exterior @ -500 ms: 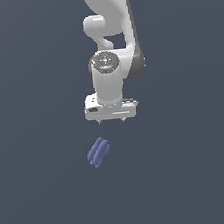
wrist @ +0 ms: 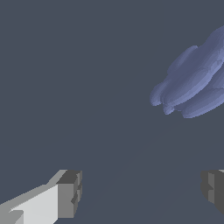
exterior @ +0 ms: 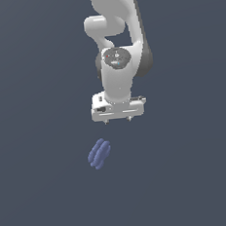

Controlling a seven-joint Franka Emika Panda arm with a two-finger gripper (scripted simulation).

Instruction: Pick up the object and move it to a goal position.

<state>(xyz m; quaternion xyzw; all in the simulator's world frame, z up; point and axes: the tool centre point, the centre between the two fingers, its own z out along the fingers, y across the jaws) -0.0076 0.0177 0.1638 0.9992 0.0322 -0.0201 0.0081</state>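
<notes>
offset: object (exterior: 99, 153) lies below tool (exterior: 117, 120), toward exterior view's left | axis: lobes run diagonally | tool: fingers (wrist: 69, 194) spread apart, empty | contact: none

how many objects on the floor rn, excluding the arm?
1. The blue-purple lumpy object lies below the end effector and toward the exterior view's left of it, not between the open fingers. Nothing else shows in either view.
</notes>
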